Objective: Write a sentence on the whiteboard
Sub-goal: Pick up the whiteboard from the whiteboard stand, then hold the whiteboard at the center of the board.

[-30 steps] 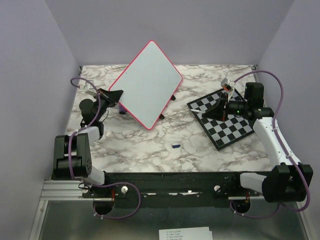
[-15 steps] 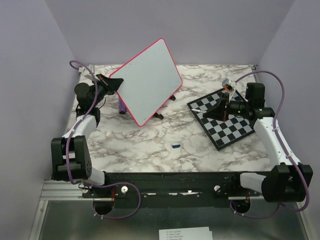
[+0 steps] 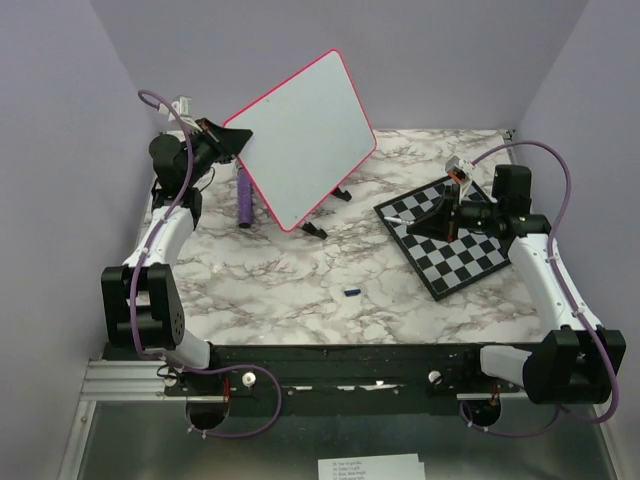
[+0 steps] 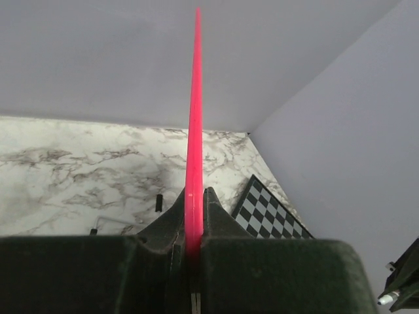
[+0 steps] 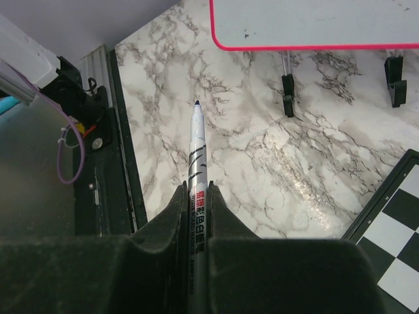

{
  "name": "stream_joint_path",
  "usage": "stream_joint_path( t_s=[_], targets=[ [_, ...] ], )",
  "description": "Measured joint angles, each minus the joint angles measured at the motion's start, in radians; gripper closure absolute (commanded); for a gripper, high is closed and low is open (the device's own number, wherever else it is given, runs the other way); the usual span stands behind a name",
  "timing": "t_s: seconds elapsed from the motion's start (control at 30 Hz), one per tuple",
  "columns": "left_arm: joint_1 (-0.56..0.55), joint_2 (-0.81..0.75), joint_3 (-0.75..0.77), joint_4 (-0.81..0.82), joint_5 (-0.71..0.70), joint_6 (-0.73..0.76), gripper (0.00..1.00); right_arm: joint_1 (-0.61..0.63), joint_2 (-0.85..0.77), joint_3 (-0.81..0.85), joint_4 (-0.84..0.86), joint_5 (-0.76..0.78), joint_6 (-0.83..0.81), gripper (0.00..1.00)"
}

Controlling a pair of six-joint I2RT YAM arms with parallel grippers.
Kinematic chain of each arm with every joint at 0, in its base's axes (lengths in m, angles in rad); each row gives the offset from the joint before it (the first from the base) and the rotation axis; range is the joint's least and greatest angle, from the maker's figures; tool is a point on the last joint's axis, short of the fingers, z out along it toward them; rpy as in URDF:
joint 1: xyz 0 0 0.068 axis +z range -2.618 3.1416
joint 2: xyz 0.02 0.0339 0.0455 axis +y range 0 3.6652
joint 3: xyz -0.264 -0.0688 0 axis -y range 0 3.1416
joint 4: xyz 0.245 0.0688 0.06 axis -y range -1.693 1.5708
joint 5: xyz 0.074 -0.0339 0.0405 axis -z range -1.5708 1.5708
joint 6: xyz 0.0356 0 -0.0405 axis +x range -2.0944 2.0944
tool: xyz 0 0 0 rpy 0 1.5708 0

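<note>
lifting higher than a second ago, the left hand (image 4: 194,203) is pinching the whiteboard (image 3: 305,140) by its pink rim, holding it tilted over the surface (image 3: 300,285), no sentence showing yet. the right hand (image 5: 196,193) is clamping a marker (image 5: 196,147) over the chessboard (image 3: 470,255). that edge-only pinch is risking the board swivelling under pen pressure.

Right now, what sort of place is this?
Likely a robot test booth: plain lilac walls box in a marble-patterned table, two cabled arms bolted at its near edge, with a whiteboard and chessboard as props.
</note>
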Motion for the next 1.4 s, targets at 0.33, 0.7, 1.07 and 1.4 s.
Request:
stream_joint_path(
  t_s=[0.33,0.7,1.07,1.4],
  targets=[
    [-0.067,-0.023,-0.011,0.023,0.011,-0.056,1.0,-0.004,-0.019,0.04,-0.08,-0.003,-0.077,1.0],
    [-0.147,-0.137,-0.174,0.106,0.019,-0.094,1.0,-0.008,-0.109,0.107,-0.239,-0.011,-0.193,0.99],
    [-0.264,-0.204,-0.282,0.119,-0.006,-0.087,1.0,-0.008,-0.194,0.246,-0.539,0.041,-0.335,0.99],
    [-0.385,-0.21,-0.309,0.116,-0.087,-0.067,1.0,-0.009,-0.245,0.287,-0.697,0.101,-0.405,1.0]
  ],
)
